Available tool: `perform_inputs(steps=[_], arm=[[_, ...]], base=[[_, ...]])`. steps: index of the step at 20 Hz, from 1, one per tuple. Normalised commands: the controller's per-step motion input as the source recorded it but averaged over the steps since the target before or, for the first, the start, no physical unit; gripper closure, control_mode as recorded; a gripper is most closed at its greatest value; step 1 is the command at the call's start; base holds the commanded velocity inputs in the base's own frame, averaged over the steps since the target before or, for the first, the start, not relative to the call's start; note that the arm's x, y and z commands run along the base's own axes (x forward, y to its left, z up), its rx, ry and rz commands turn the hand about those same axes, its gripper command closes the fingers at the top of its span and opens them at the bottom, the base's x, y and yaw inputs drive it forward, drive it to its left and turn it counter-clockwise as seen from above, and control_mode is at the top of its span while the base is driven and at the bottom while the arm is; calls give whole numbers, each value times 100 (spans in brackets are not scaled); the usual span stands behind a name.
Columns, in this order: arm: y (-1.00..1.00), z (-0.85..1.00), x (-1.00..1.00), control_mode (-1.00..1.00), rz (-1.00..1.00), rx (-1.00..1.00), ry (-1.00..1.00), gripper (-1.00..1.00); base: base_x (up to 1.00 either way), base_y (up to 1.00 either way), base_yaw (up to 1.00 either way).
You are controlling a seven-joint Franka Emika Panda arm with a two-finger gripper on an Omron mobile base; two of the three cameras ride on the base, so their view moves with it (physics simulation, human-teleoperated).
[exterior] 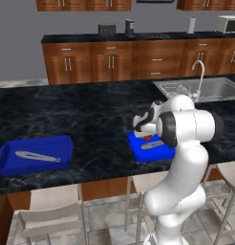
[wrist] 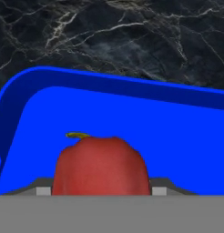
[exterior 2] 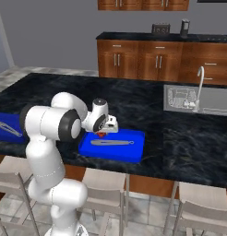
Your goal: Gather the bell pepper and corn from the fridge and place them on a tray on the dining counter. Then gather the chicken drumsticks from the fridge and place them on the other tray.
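We have the bell pepper [wrist: 101, 164] between the two fingers of our gripper [exterior 2: 104, 132], which stands fairly wide because the red pepper fills the gap. In the hand view it sits right in front of us with its little yellow-green stem up, over the blue floor of the tray [wrist: 132, 118].

This is the putting-down step, we think. To do it well we should go down slowly until the pepper rests on the tray floor, then let go and lift straight up so it does not roll. We should keep off the thin silver utensil [exterior 2: 111, 142] that lies along the middle of this tray.

Our arm is bent like an elbow. It rises from the base by the stools, folds forward over the near edge of the dining counter [exterior: 81, 119], and the hand points down over the tray's left end.

The other tray [exterior: 36, 155] is well apart, by the same near edge, with only its own utensil in it.
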Motion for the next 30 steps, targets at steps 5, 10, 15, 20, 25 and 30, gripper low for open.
perform_inputs(steps=[5, 10, 15, 20, 25, 30], arm=[[0, -11, 14, -100, 0, 0, 0, -100], [0, -4, 10, -100, 0, 0, 0, -100], [0, 10, -6, -100, -3, 0, 0, -100], [-4, 63, -38, -100, -2, 0, 0, -100], [-6, 96, -80, -100, 0, 0, 0, -100], [-2, 93, -100, -100, 0, 0, -9, -100]], base=[[0, 0, 0], [0, 0, 0], [0, 0, 0], [0, 0, 0], [0, 0, 0], [0, 0, 0]])
